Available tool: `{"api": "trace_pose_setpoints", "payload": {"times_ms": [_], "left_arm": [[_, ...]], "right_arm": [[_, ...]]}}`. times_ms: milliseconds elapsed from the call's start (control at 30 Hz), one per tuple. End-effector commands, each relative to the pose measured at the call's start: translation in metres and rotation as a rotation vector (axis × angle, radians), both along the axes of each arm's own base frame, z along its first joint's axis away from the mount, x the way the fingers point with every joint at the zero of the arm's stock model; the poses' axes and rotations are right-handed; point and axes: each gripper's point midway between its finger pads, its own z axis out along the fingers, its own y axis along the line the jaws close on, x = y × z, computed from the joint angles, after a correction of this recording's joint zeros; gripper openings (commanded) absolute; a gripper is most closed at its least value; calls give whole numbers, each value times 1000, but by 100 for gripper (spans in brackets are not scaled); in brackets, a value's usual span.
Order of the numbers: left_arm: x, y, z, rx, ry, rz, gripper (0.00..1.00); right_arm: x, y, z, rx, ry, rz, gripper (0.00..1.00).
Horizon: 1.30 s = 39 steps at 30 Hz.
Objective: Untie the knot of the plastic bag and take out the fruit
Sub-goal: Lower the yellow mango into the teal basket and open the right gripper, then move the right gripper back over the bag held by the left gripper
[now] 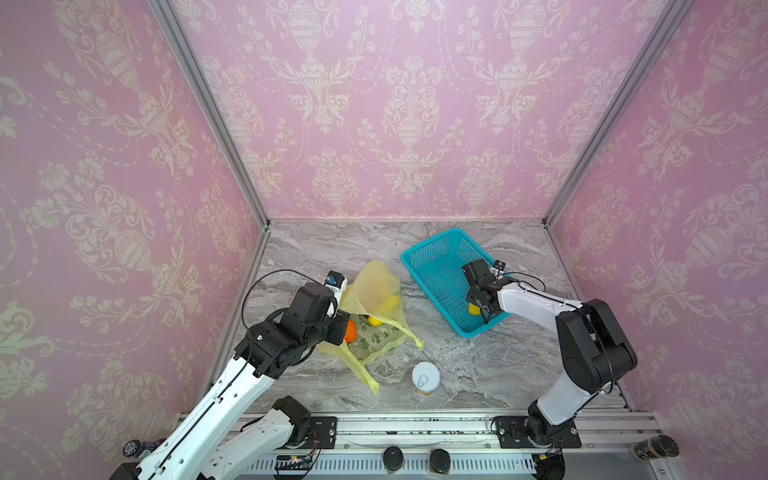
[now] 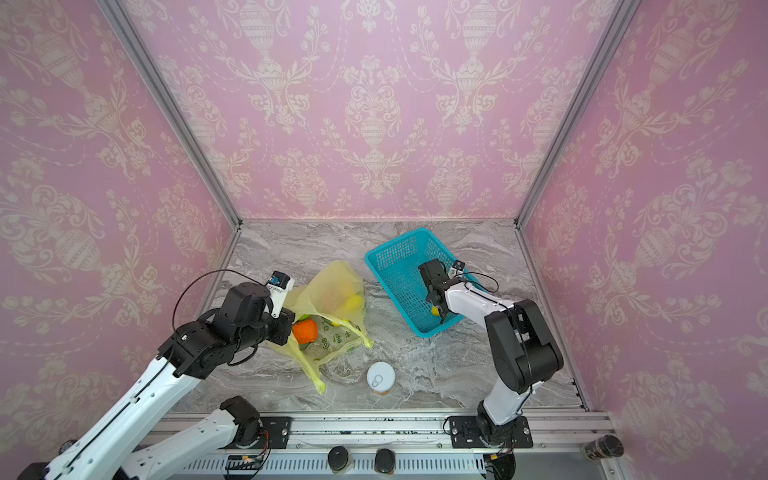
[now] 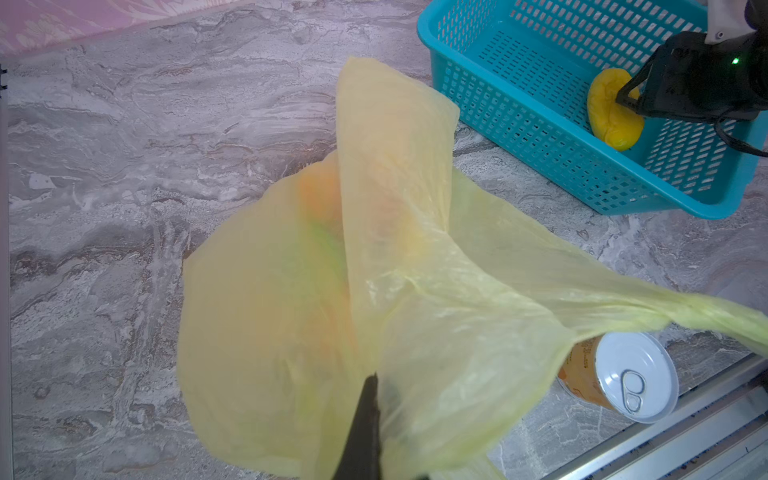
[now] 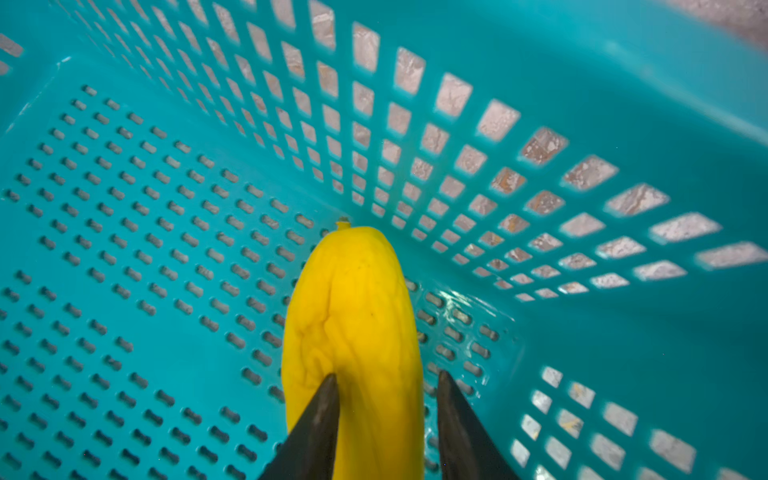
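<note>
Yellow fruit (image 4: 353, 316) inside teal basket (image 4: 648, 95) — right hand (image 4: 387, 373) astride it

A: What colour is the bag (image 1: 376, 286)?
B: Pale yellow-green, half transparent, green print. An orange fruit (image 2: 305, 331) shows in it.
A: And the basket (image 1: 432, 253)?
B: Teal, with a yellow fruit (image 4: 353, 332). The table (image 1: 316, 249) is grey marble, the walls (image 1: 124, 166) pink with cream ornament.
</note>
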Motion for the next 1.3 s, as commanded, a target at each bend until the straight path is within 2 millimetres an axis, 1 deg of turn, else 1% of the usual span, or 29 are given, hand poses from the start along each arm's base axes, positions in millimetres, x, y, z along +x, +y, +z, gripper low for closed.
{"api": "trace_pose_setpoints", "payload": {"times_ms": [0,67,133,233,333,367,433,500,533,600,700,833,967,1067,1133,1200,1267], "left_arm": [[-2,1,-3,-13,10,11,0],[-1,1,-4,-11,12,9,0],[-1,1,-5,-12,14,10,0],[-1,1,-4,-12,9,12,0],[-1,1,-5,-10,11,11,0],[-1,1,-5,-10,13,11,0],[-1,1,-6,-7,16,11,0],[0,0,-8,-2,24,12,0],[1,0,-9,-1,28,12,0],[1,0,-10,0,28,13,0],[1,1,-9,-4,24,14,0],[1,0,-11,-2,32,9,0],[1,1,-10,-3,23,13,0],[1,1,-10,-3,23,13,0],[1,1,-10,-3,23,10,0],[0,1,-9,-7,19,9,0],[0,1,-9,-7,18,10,0]], "right_arm": [[-4,-4,5,-10,-10,-12,51],[-2,-1,15,-4,-30,7,60],[-4,1,31,-3,-62,24,65],[-14,6,65,-13,-139,53,68],[-33,14,103,-18,-242,96,68],[-41,20,118,-13,-298,127,67],[-56,38,144,25,-412,218,64],[-72,63,168,94,-537,345,61],[-80,75,176,129,-582,406,58],[-99,105,195,205,-661,571,50],[-128,146,214,296,-731,782,41],[-172,201,228,357,-756,1048,34],[-211,245,227,328,-755,1236,32],[-237,272,226,312,-754,1358,32],[-246,285,223,298,-754,1402,32],[-247,298,215,293,-728,1414,31],[-243,312,199,265,-682,1412,28]]}}
